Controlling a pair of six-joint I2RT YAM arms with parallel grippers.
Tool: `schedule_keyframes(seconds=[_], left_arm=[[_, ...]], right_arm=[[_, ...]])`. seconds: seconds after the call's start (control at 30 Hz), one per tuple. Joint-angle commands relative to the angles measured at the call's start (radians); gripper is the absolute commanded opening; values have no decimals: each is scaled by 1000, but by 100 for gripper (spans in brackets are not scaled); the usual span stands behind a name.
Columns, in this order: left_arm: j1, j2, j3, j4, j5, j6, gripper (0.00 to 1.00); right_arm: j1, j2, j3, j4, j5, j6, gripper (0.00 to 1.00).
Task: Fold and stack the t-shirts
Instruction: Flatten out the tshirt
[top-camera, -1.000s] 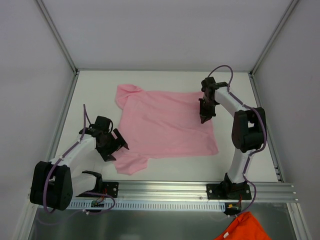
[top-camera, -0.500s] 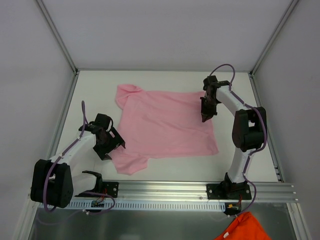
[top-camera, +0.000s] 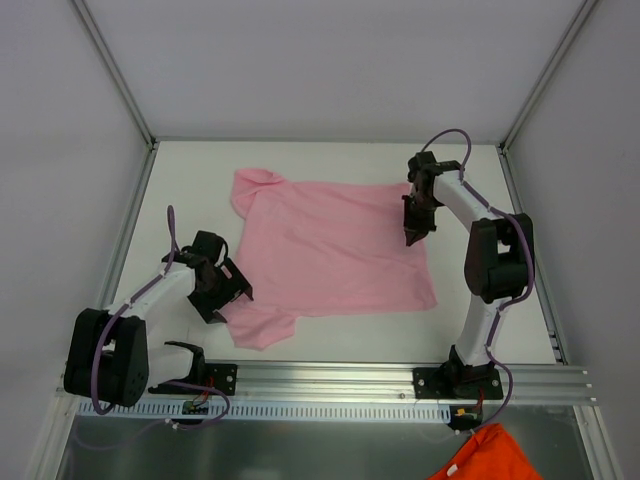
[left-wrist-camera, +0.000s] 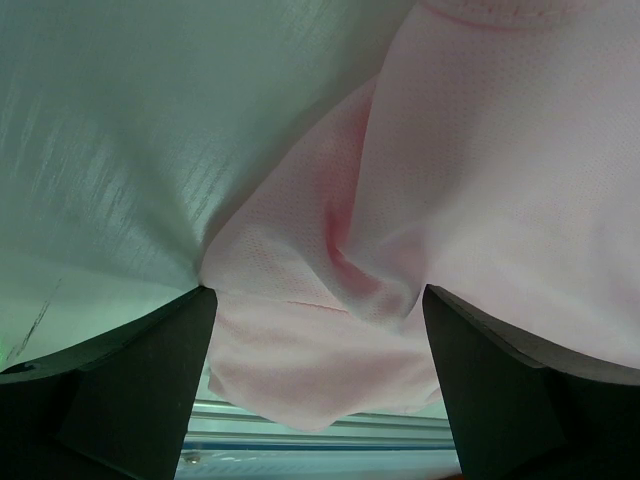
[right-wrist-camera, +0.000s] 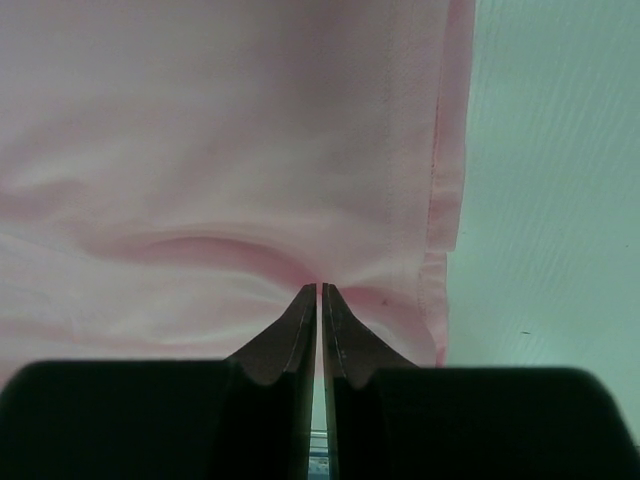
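Pink t-shirt (top-camera: 330, 250) lying flat, right gripper (top-camera: 410, 238) hovering shut near its 3 o'clock hem, left gripper (top-camera: 236, 300) standing spread at 8 o'clock sleeve.

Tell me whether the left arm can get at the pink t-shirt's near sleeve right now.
Probably yes: the left pincer is open and straddles the bunched near sleeve of the pink t-shirt, with nothing in the way.

No text, label, brand, number or sign can be read anywhere in these views.
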Motion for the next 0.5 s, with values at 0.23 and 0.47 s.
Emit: schedule_keyframes(seconds=[0.23, 0.47], left_arm=[[-9, -30, 24, -46, -32, 6, 86], [-8, -36, 57, -88, -49, 15, 86]], right_arm=[[-22, 7, 30, 58, 67, 12, 8], [-48, 189, 250, -22, 143, 17, 1]])
